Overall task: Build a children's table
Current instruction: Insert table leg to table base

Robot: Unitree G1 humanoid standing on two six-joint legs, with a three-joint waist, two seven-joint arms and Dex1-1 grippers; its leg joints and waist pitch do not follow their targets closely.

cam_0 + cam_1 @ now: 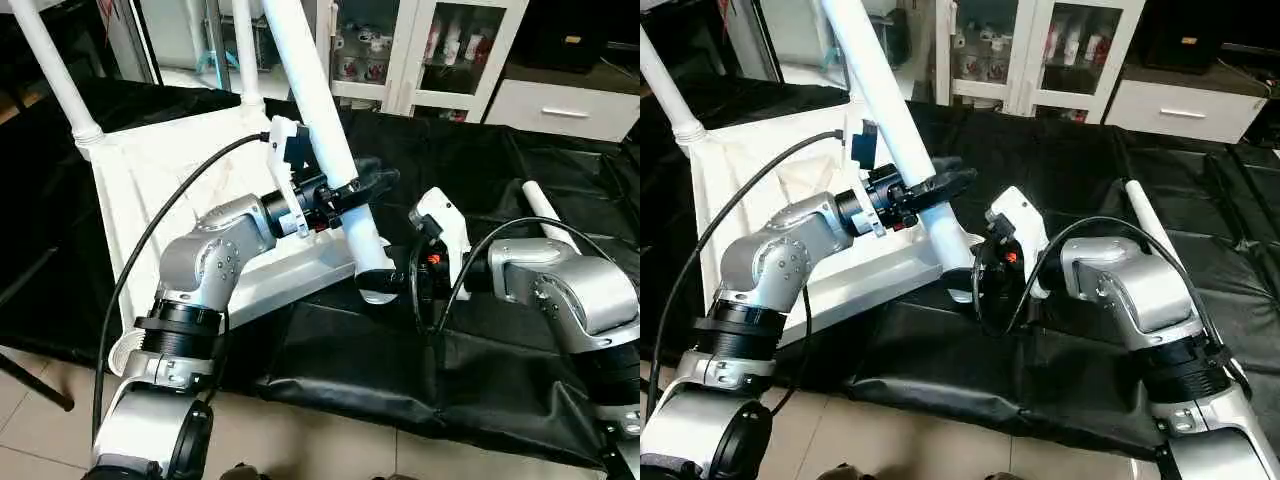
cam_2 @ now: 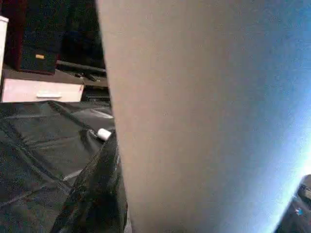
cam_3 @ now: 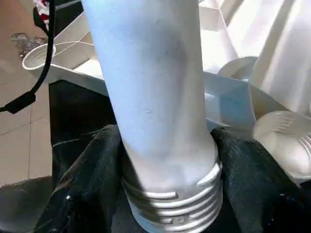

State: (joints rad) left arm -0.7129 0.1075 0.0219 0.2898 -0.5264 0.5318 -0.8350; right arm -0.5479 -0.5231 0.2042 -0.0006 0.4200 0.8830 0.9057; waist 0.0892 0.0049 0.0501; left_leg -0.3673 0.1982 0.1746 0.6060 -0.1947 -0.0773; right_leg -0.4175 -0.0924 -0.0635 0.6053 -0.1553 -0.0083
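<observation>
2 silver arms reach over the black-covered counter (image 1: pixel 480 150), where the white plastic rectangular top (image 1: pixel 150 190) of the children's table lies upside down at the counter's left end, its near-left round corner socket (image 1: pixel 125 352) hanging past the near edge. 2 long tapered white tube legs (image 1: pixel 55 70) already stand in its far corners; the second (image 1: pixel 245 50) rises at the far right corner.

The left pincer (image 1: pixel 365 185) has its 2 black fingers on either side of a third white tube leg (image 1: pixel 320 110), which leans up and to the left with its threaded lower end (image 3: pixel 180 213) at the top's near-right corner, just above the black cover. Whether those fingers are pressing the tube or only bracketing it, I cannot tell. In the right wrist view the ribbed thread shows clearly, held between the right pincer's 2 black fingers beside the top's ribbed underside (image 3: pixel 228 29).

The right pincer (image 1: pixel 425 262) points at that leg's lower end from the right; its fingers are hidden behind the wrist's white housing, but the right wrist view shows them closed on the tube.

1 more white tube leg (image 1: pixel 540 208) lies flat on the counter toward its right edge, beyond the right forearm.
</observation>
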